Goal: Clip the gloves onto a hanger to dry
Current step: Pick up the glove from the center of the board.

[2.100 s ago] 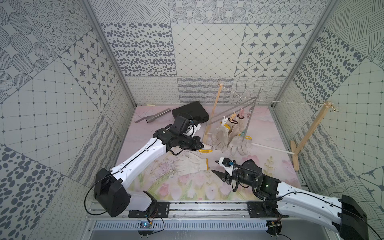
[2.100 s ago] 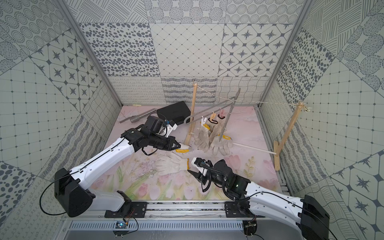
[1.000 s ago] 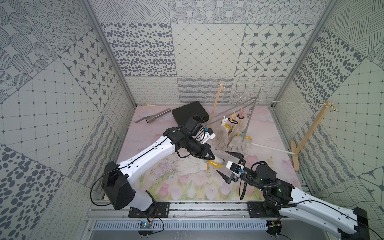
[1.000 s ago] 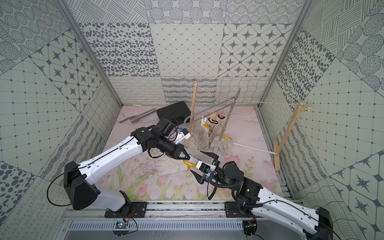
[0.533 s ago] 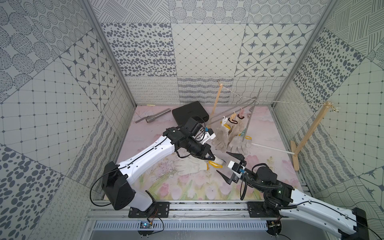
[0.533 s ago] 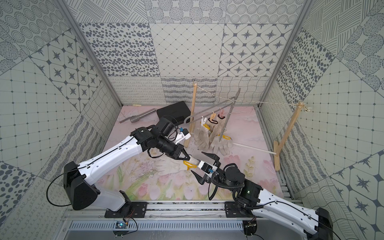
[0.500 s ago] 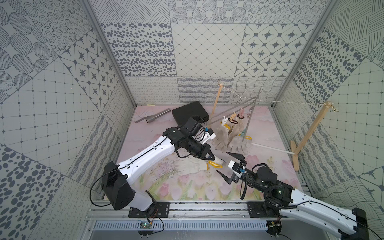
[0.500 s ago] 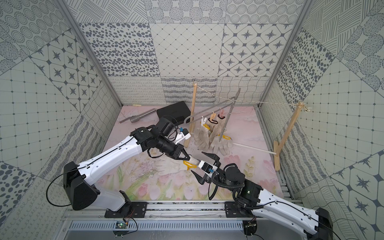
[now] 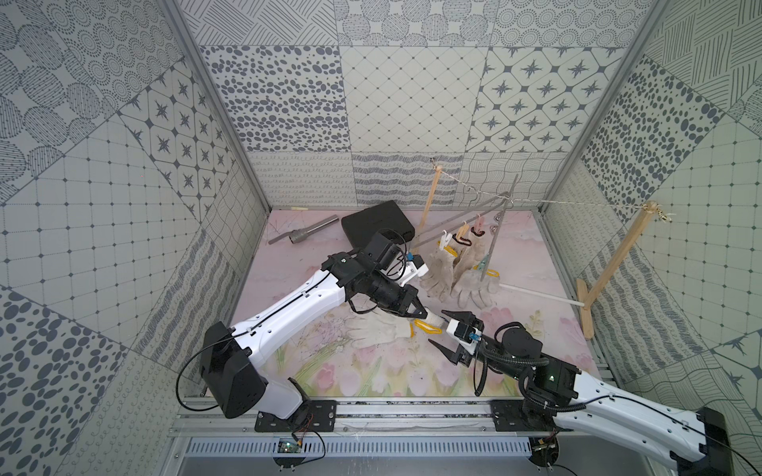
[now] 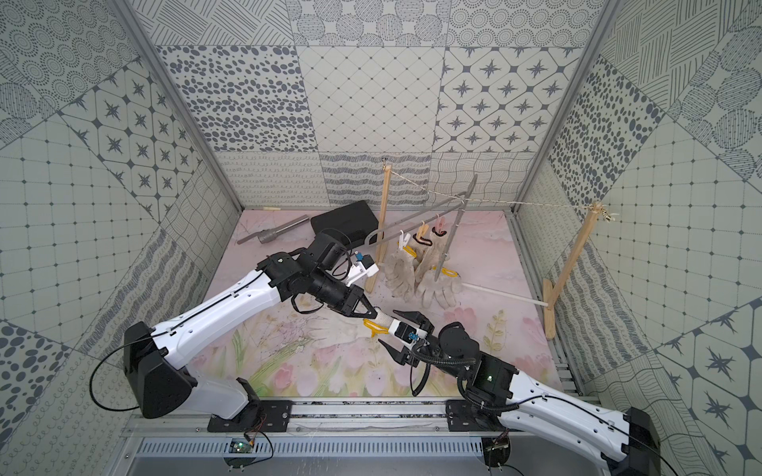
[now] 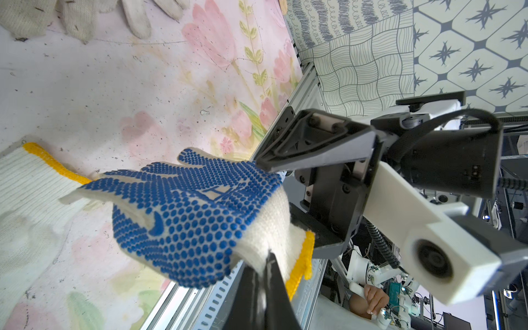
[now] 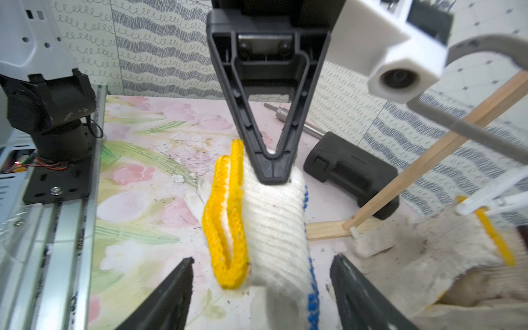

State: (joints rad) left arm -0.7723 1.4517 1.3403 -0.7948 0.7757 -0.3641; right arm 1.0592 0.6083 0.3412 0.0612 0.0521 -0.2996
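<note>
My left gripper [image 9: 426, 317] [image 11: 268, 257] is shut on the cuff of a blue-dotted glove [image 11: 185, 217] with a yellow edge. It holds the glove above the table. My right gripper [image 9: 436, 327] [image 12: 263, 258] is open. Its jaws stand either side of that cuff [image 12: 271, 223] without touching it. A plain cream glove [image 9: 379, 329] lies flat on the table just left of them. Behind, the grey hanger [image 9: 453, 224] hangs from the string by its hook. Pegged to it are two dirty cream gloves [image 9: 443, 268] [image 9: 474, 280], and their fingers reach the table.
A black case [image 9: 377, 224] and a metal tube [image 9: 307, 233] lie at the back left. Two wooden posts [image 9: 431, 198] [image 9: 614, 263] carry the string. A thin white rod [image 9: 540, 294] lies at the right, by the nearer post's foot.
My left gripper carried the blue-dotted glove forward and right, and my right gripper rose to meet it. In the last half second both arms have hardly moved.
</note>
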